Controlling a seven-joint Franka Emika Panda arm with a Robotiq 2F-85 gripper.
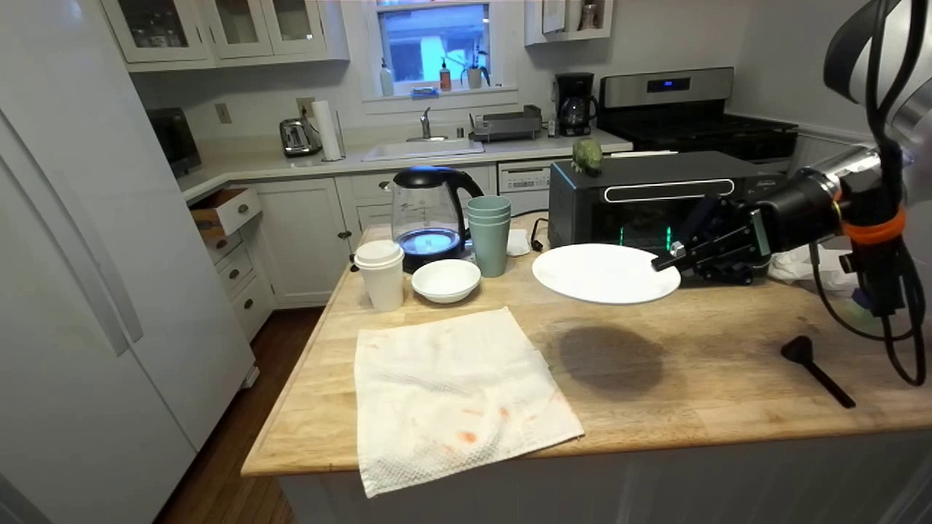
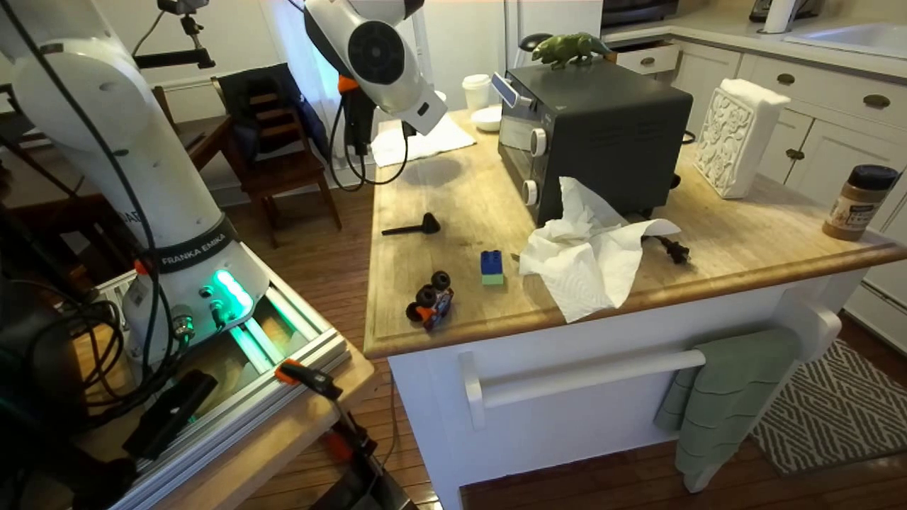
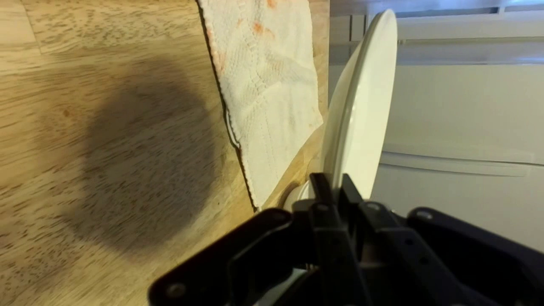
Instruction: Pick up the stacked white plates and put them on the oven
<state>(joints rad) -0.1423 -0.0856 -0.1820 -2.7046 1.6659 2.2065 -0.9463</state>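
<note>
The stacked white plates (image 1: 593, 275) are in the air above the wooden counter, in front of the oven (image 1: 655, 172), and cast a shadow below. My gripper (image 1: 664, 262) is shut on their rim at the side toward the arm. In the wrist view the plates (image 3: 369, 106) stand edge-on between the fingertips (image 3: 335, 182), with closely layered rims; I cannot count them. The oven is black and boxy, with a glass door and green-lit display. It also shows in an exterior view (image 2: 616, 127), where the arm hides the gripper and most or all of the plates.
A green toy animal (image 1: 587, 156) stands on the oven's top. A white cloth (image 1: 459, 393), white bowl (image 1: 446, 281), lidded cup (image 1: 381, 276), teal cups (image 1: 490, 236) and kettle (image 1: 429, 218) are on the counter. A black spoon (image 1: 819, 371) and crumpled paper towel (image 2: 592, 255) lie near the oven.
</note>
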